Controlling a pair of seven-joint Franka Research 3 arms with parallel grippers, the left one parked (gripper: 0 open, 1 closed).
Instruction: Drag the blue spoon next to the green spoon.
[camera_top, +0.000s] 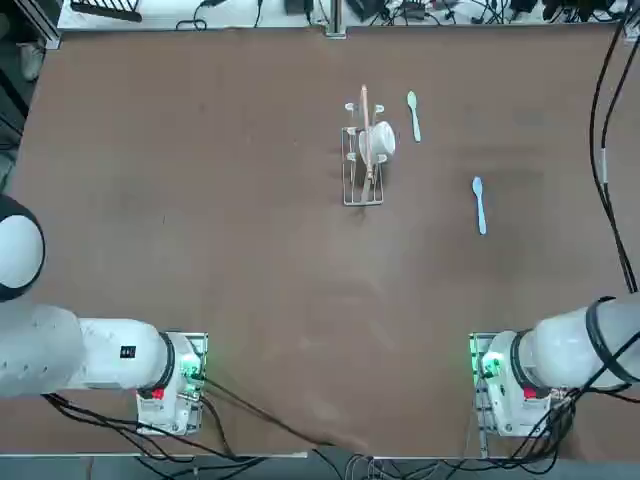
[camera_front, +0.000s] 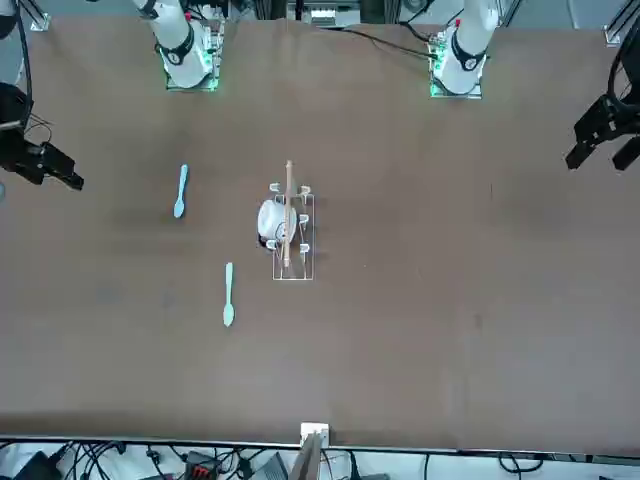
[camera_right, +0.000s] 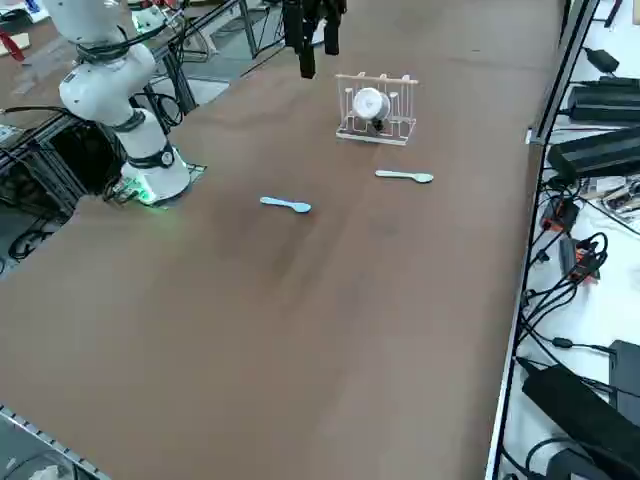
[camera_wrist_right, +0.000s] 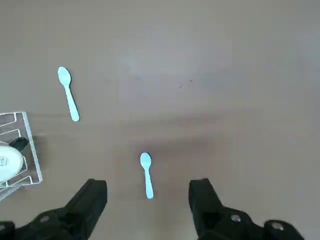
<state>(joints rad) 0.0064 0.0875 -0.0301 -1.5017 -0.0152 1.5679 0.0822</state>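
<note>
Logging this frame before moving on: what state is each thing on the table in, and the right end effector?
Blue spoon: flat on the table, untouched, apart from the green spoon.
Green spoon: flat on the table, just beside the rack.
Rack: upright, holding a white cup.
Cup: on its side in the rack.
Right end effector: open, empty, raised over the blue spoon.

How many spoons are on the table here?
2. The blue spoon lies alone, nearer the right arm; the green spoon lies farther away, just beside the wire rack. None appears hidden.
</note>
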